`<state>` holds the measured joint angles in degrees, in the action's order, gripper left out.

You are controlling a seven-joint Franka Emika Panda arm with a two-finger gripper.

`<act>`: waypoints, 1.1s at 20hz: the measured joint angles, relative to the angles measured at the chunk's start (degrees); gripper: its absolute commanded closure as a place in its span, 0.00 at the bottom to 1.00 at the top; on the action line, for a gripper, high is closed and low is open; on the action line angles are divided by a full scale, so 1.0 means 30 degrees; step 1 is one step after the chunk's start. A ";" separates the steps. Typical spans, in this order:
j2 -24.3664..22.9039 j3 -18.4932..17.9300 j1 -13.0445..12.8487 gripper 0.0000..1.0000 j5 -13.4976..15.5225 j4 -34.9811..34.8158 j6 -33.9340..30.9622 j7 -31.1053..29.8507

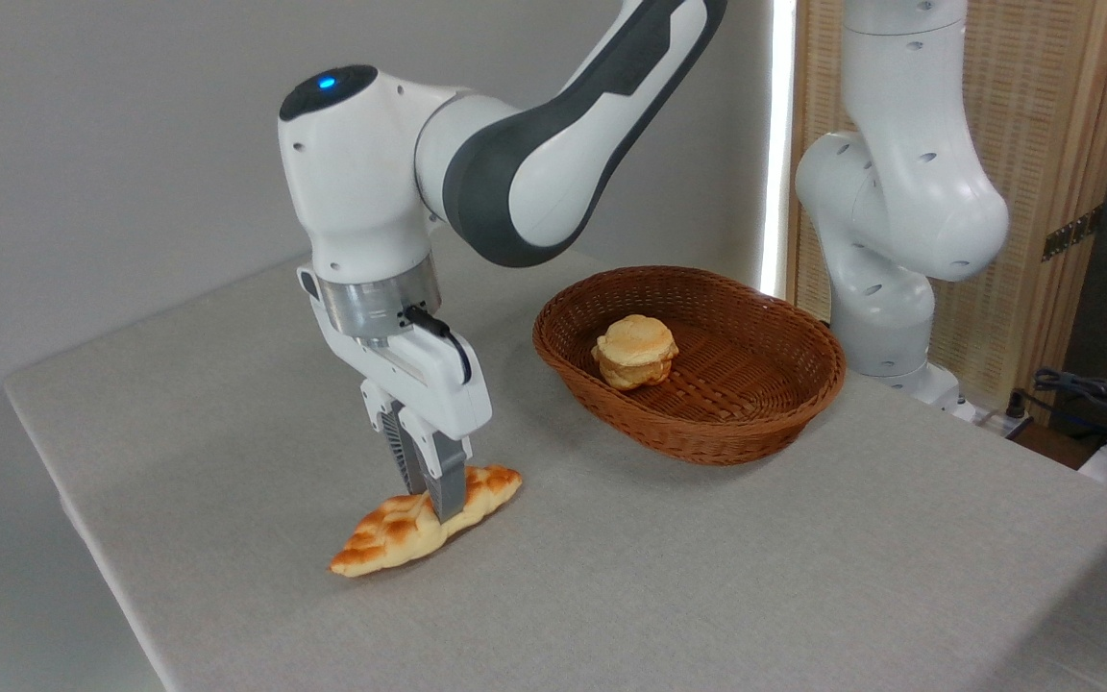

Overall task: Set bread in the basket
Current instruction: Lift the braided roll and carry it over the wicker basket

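1. The worktop (707,577) is stretching across the room under a plain light-grey cloth, its near left corner pointing toward the wall.
2. The bread (400,529) is lying flat on the cloth near the left edge.
3. The basket (707,437) is sitting on the cloth toward the back right, well apart from the bread.
4. The robot's base (919,380) is standing at the worktop's far right edge, just behind the basket.

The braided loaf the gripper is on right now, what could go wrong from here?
1. The gripper straddles the braided loaf near its middle; if the hold is off balance, a pointed end may droop or slip out during the lift.
2. A small round bun already sits in the wicker basket, so the loaf could land on it.
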<state>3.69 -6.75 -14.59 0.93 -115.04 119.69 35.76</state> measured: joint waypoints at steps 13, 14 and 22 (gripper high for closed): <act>-0.4887 -0.0211 0.0010 0.66 0.0001 -0.0075 -0.6132 0.0000; -0.5171 -0.0289 0.0012 0.66 0.0001 -0.0193 -0.6643 0.0000; -0.8490 -0.0667 0.0014 0.46 0.0001 -0.3324 -1.0088 0.0000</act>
<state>-21.78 -8.76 -14.55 0.93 -125.01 89.43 35.76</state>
